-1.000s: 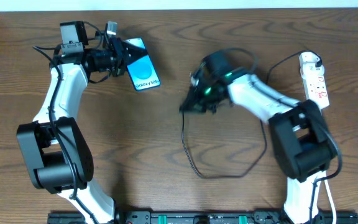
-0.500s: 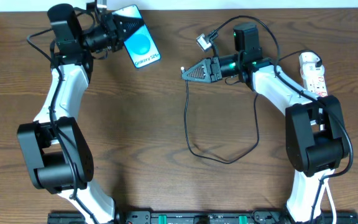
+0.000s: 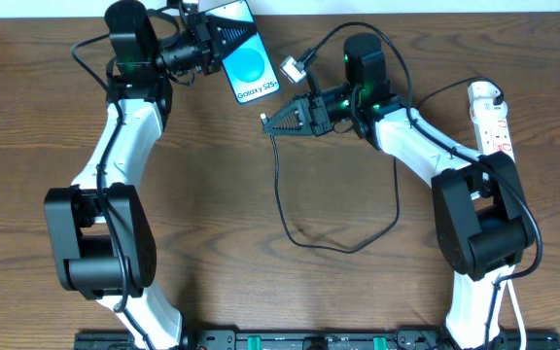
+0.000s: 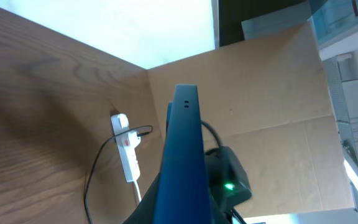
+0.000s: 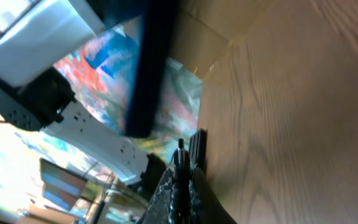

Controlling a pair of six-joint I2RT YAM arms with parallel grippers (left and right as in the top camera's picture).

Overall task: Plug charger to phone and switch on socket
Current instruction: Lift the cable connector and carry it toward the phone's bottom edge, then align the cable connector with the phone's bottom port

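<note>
My left gripper [image 3: 218,41] is shut on the phone [image 3: 251,68] and holds it raised near the table's far edge, blue screen up. In the left wrist view the phone [image 4: 182,149] is edge-on between the fingers [image 4: 178,210]. My right gripper [image 3: 282,121] is shut on the plug tip of the charger [image 3: 265,119], just below and right of the phone's lower end, a small gap apart. The black cable [image 3: 304,238] loops down and back to the socket [image 3: 495,126] at the right. In the right wrist view the plug [image 5: 181,154] points at the blurred dark phone edge [image 5: 151,68].
The socket also shows in the left wrist view [image 4: 126,149], with its white cord. A cardboard wall [image 4: 253,93] stands behind the table's right edge. A small loose connector on the right arm's own cable [image 3: 293,68] hangs close to the phone.
My left gripper has carried the phone to the right. My right gripper has moved left with the plug tip, closing the gap to the phone.
</note>
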